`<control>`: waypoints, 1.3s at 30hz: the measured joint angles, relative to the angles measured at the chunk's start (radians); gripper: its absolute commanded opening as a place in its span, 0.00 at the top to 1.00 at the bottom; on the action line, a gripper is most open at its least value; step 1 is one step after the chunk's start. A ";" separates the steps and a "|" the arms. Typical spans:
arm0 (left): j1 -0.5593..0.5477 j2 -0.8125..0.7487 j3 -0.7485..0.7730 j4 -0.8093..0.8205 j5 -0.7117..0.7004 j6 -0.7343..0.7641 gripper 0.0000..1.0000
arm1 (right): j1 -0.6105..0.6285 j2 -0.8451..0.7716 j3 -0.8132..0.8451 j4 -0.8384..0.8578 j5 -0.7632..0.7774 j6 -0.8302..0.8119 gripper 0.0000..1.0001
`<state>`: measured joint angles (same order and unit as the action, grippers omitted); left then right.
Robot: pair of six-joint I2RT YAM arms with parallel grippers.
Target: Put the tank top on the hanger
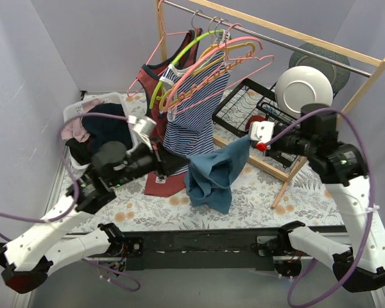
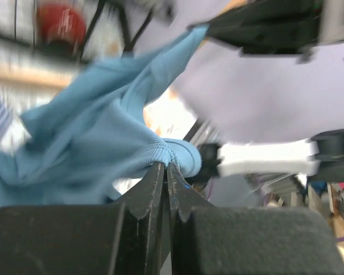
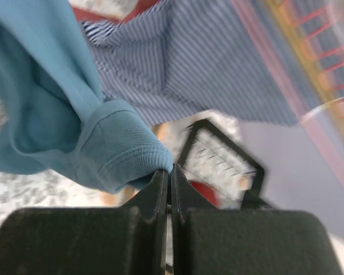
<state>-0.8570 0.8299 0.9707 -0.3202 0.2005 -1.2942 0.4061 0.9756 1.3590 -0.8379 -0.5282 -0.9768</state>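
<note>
With teal soft-fabric tank top (image 1: 215, 173) slung between left claw (image 1: 186, 162) and right claw (image 1: 250, 142) over floral-cloth surface (image 1: 263, 192), before navy-and-white striped top (image 1: 191, 125) on wooden clothes rail (image 1: 308, 36), black wire dish rack (image 1: 244, 106) behind right, white plastic basket (image 1: 74, 113) behind left.

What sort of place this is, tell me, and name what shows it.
Probably a mock laundry corner staged for robot trials: a clothes rail, a laundry basket and a dish rack with plates.
</note>
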 measured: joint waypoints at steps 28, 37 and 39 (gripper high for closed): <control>0.000 -0.116 -0.359 0.092 -0.279 -0.106 1.00 | -0.017 -0.011 -0.429 0.326 0.058 0.298 0.99; 0.002 -0.047 -0.662 0.253 -0.393 -0.283 0.74 | -0.018 0.039 -0.674 0.513 0.077 0.383 0.63; 0.003 -0.036 -0.665 0.271 -0.388 -0.275 0.23 | -0.019 0.045 -0.680 0.523 0.086 0.396 0.42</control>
<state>-0.8539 0.7937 0.3054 -0.0494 -0.1879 -1.5692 0.3870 1.0203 0.6792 -0.3153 -0.4423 -0.5808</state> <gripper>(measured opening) 0.197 0.327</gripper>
